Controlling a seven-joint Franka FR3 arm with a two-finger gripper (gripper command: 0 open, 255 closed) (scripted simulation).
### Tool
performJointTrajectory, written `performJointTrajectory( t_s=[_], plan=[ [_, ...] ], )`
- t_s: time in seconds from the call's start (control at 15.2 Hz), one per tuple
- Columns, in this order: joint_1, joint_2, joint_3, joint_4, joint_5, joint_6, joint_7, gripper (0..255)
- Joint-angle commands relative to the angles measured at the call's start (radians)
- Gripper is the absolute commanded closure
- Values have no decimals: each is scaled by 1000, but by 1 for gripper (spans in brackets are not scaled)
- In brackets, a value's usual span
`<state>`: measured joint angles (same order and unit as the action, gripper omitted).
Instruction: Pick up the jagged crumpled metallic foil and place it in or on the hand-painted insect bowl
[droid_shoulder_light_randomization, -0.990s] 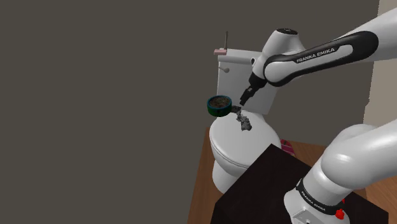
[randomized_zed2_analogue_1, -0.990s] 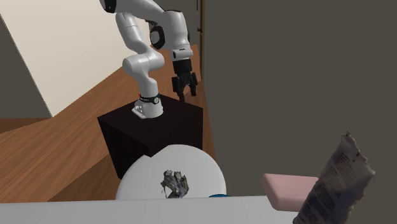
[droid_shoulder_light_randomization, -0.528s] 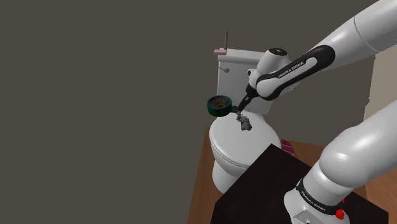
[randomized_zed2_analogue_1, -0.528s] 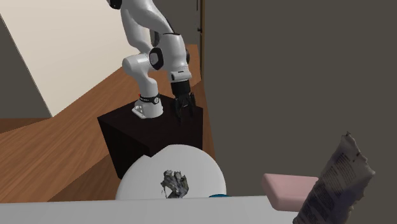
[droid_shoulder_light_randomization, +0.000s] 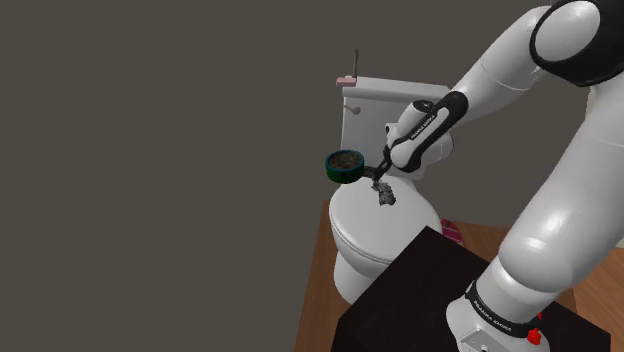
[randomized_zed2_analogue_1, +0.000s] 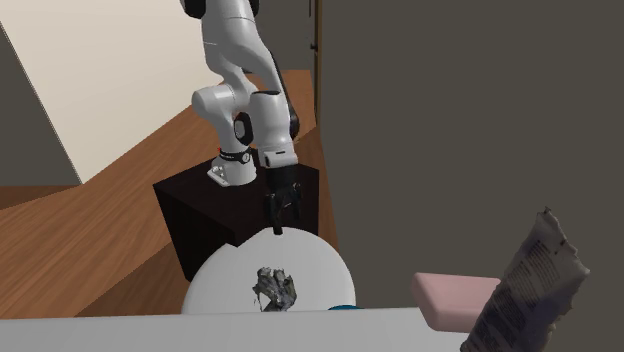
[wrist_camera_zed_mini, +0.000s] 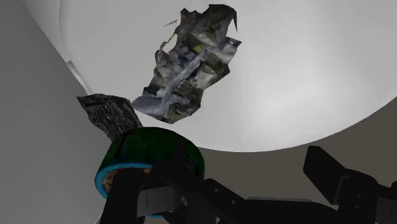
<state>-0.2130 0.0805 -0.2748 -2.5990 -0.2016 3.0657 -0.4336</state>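
Shoulder view: hand low over the crumpled foil on the toilet lid, dark-green bowl just beside it, toward the shoulder view's left. Might knock that bowl while descending. Second exterior view: bowl nearly all cut off. Wrist view: fingers well apart, holding nothing; foil ahead, untouched; bowl partly hidden behind 1 finger.

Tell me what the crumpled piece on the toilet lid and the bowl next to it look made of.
The crumpled piece looks like thin metal foil: silvery-grey creased facets, bright and dark patches, jagged edges. The bowl is less sure: smooth dark-green outside with a blue rim, perhaps glazed ceramic.
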Motion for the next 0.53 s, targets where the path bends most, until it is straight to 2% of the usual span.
performJointTrajectory(
  t_s=[0.0, 0.26, 0.46],
  plan=[
    [-36, 92, 20, 38, 47, 68, -56, 0],
    [-131, 260, 79, 143, 65, 160, -104, 0],
    [-166, 348, 97, 207, 63, 198, -115, 0]
  ],
)
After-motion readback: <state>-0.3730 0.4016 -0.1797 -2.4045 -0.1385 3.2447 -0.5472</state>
